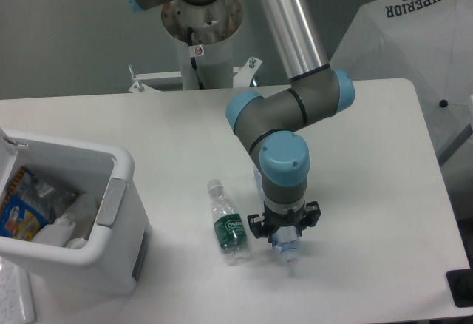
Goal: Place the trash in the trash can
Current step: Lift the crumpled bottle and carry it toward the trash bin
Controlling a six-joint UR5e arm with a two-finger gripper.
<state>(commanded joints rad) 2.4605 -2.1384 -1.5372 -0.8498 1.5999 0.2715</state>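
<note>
- Gripper (284,241) points straight down over the table (369,154), near-centre, just right of the short bottle (228,223).
- Fingers sit either side of the bluish bottle (285,250); look clamped on it, but the wrist hides most of the grip. Only the bottle's near end shows below the gripper.
- Can't tell if the bluish bottle touches the table or is lifted.
- Short bottle w/ dark green label lies flat on the table, white cap toward the far side, close to the gripper but apart from it.
- Trash can (111,198) at near-left, well apart from both bottles; open top.
- Inside the can: blue-and-yellow packet (18,209) plus pale crumpled bits.
- White umbrella (414,35) w/ "SUPERIOR" print at far right, off the table.
</note>
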